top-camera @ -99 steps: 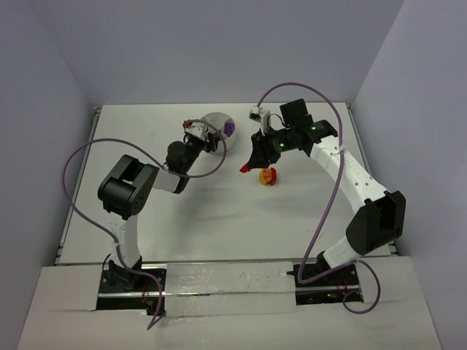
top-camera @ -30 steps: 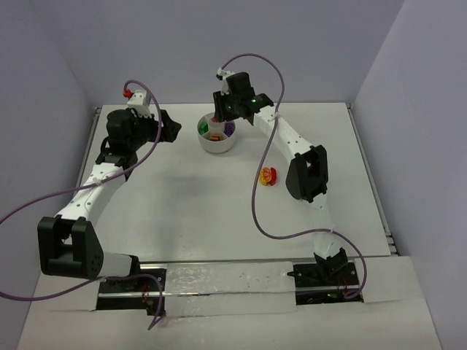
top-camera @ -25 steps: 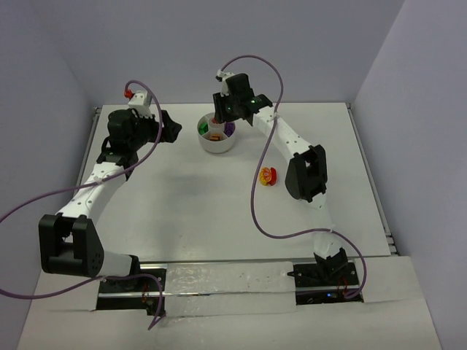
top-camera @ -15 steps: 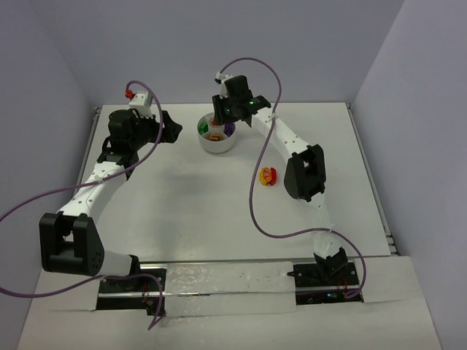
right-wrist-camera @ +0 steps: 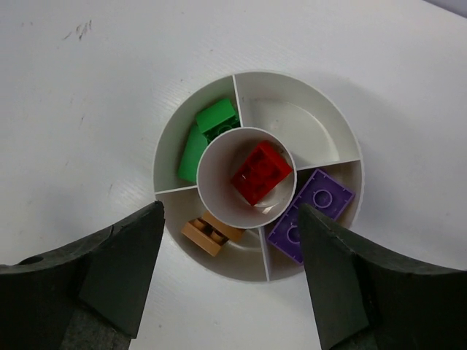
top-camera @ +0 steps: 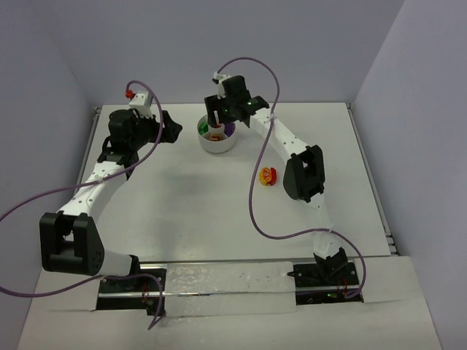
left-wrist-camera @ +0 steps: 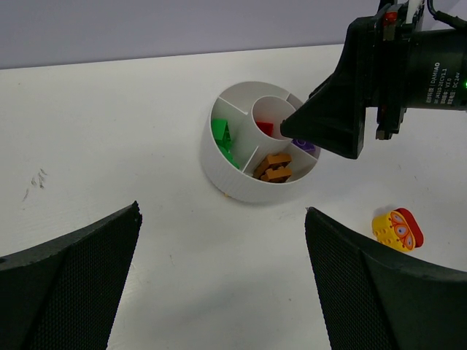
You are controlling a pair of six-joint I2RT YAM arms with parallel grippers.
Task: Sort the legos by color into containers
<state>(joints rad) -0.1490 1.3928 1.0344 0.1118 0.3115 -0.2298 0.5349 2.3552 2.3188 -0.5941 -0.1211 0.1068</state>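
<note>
The white bowl (right-wrist-camera: 292,117) of containers stands at the back of the table (top-camera: 217,144). A red lego (right-wrist-camera: 261,173) lies in its centre well. Two green legos (right-wrist-camera: 208,135), an orange-brown one (right-wrist-camera: 211,233) and a purple one (right-wrist-camera: 311,213) each fill a wedge. A yellow-and-red lego (top-camera: 268,175) lies alone on the table, right of the bowl. My right gripper (right-wrist-camera: 230,210) hangs open just over the bowl, nothing between its fingers. My left gripper (left-wrist-camera: 222,211) stands wide open and empty, off to the bowl's left.
One wedge of the bowl holds nothing. Purple cables loop over the table from both arms. The right arm's forearm reaches past the yellow-and-red lego (left-wrist-camera: 398,228). Walls close in the table at the back and sides.
The right gripper carried a red lego from beside the yellow-and-red one to the bowl, and its jaws have just parted. The left arm drew back from the bowl to the left.
</note>
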